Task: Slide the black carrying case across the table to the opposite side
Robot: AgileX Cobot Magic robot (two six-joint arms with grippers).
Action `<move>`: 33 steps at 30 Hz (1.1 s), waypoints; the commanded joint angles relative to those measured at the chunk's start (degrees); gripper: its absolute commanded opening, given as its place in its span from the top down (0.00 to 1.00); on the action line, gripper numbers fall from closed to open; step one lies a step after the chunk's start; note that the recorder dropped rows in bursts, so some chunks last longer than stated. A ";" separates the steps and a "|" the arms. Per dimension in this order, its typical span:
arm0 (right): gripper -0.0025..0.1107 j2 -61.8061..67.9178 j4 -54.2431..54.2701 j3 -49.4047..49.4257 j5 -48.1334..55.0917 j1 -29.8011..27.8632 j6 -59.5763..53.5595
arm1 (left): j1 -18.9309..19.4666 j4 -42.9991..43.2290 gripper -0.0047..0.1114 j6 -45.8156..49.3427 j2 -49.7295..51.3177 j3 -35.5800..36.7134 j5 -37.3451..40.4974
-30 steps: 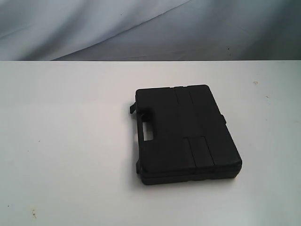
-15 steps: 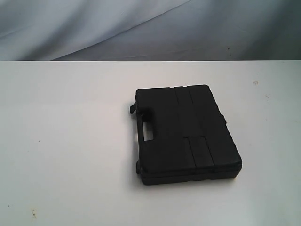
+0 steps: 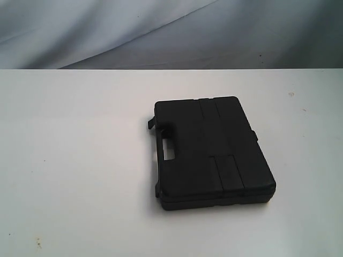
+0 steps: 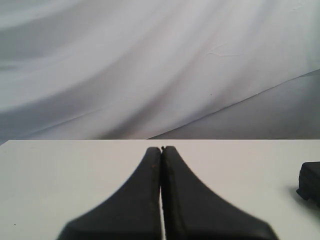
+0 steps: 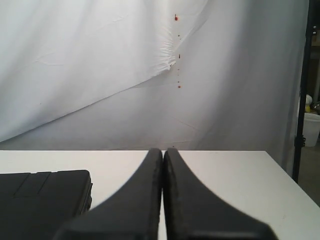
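The black case (image 3: 211, 151) lies flat on the white table (image 3: 80, 160), a little right of the middle in the exterior view, its handle slot (image 3: 170, 151) facing left. Neither arm shows in that view. My left gripper (image 4: 161, 148) is shut with nothing in it; a corner of the case (image 4: 311, 182) shows off to one side, apart from it. My right gripper (image 5: 163, 150) is also shut and empty, and the case (image 5: 42, 197) lies beside it without touching.
A grey-white cloth backdrop (image 3: 171, 32) hangs behind the table's far edge. Bare white tabletop spreads to the left of the case. A dark stand (image 5: 303, 90) and a white bin (image 5: 311, 127) are beyond the table's edge in the right wrist view.
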 commanded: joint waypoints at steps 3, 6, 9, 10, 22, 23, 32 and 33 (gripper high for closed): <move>0.98 -0.35 0.48 0.21 -0.02 -0.51 -0.43 | -0.04 -0.04 0.96 -0.58 -0.15 0.21 -0.46; 0.98 -0.35 0.48 0.21 -0.02 -0.51 -0.43 | -0.04 -0.04 0.96 -0.58 -0.15 0.21 -0.46; 0.98 -0.35 0.48 0.21 -0.02 -0.51 -0.43 | -0.04 -0.04 0.96 -0.58 -0.15 0.21 -0.46; 0.98 -0.35 0.48 0.21 -0.02 -0.51 -0.43 | -0.04 -0.04 0.96 -0.58 -0.15 0.21 -0.46; 0.98 -0.35 0.48 0.21 -0.02 -0.51 -0.43 | -0.04 -0.04 0.96 -0.58 -0.14 0.21 -1.04; 0.98 -0.35 0.48 0.21 -0.02 -0.51 -0.43 | -0.04 -0.04 0.96 -0.58 -0.14 0.21 -1.43; 0.98 -0.35 0.48 0.21 -0.02 -0.51 -0.43 | -0.04 -5.59 0.96 -0.84 -0.14 0.21 -1.49; 0.98 -0.35 0.48 0.21 -0.02 -0.51 -0.43 | -0.04 -7.99 0.96 -0.84 -0.14 0.21 -1.49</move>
